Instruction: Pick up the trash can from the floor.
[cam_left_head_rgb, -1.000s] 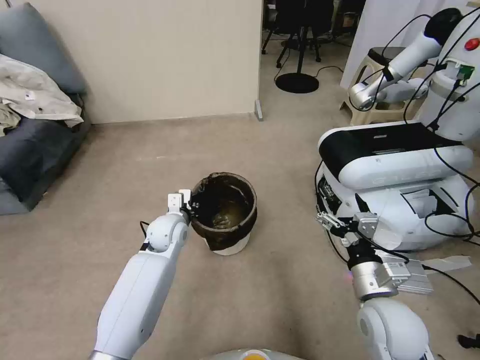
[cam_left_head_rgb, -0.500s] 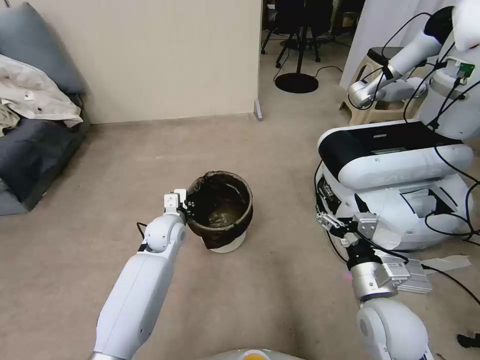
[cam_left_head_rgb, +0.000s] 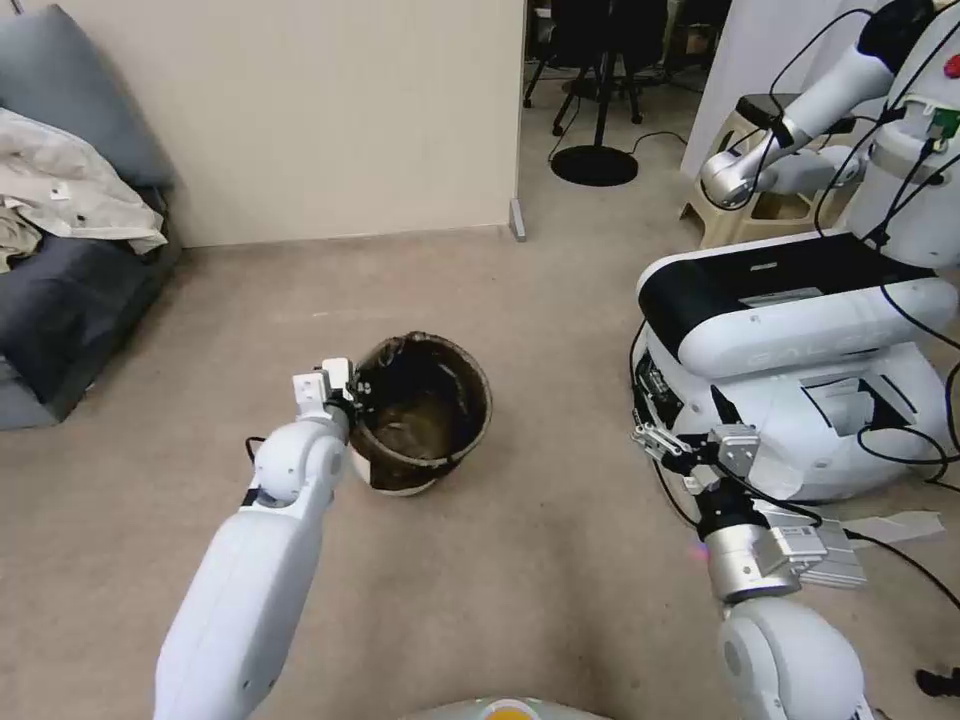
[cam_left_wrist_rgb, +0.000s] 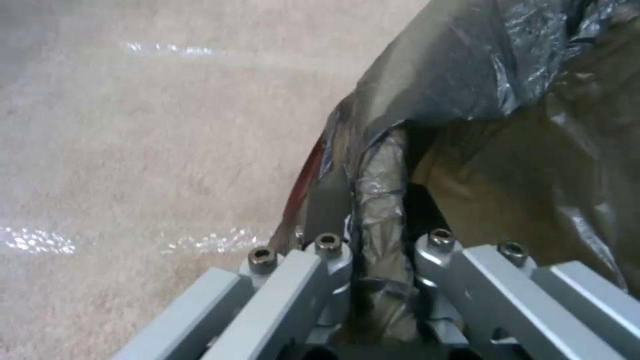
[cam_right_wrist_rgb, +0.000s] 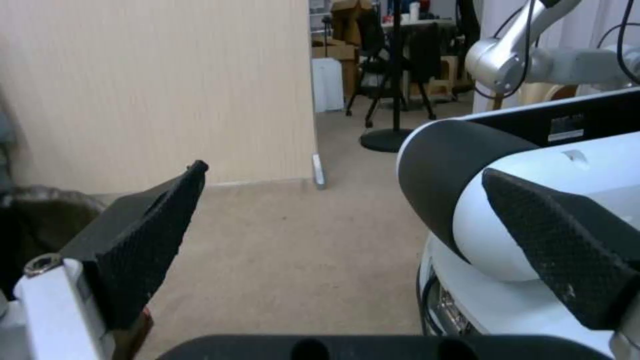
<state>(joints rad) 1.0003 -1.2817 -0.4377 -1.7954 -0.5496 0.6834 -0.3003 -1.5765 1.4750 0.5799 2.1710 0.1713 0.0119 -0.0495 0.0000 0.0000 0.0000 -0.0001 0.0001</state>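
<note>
Plastic bag and rim of the trash can (cam_left_head_rgb: 420, 415) sit pinched between the left gripper (cam_left_head_rgb: 345, 405) fingers, the can tilted on the floor (cam_left_head_rgb: 520, 580), perhaps partly lifted. Next it needs a straight raise. Right gripper (cam_left_head_rgb: 660, 445) hangs spread open near another robot's base (cam_left_head_rgb: 800, 400).

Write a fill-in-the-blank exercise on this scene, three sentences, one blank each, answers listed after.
1. The left gripper is shut on the bin's ____.
2. The bin is lined with a dark plastic ____.
3. The right gripper, beside the other robot's base, has its fingers ____.

Answers: rim; bag; open
</note>
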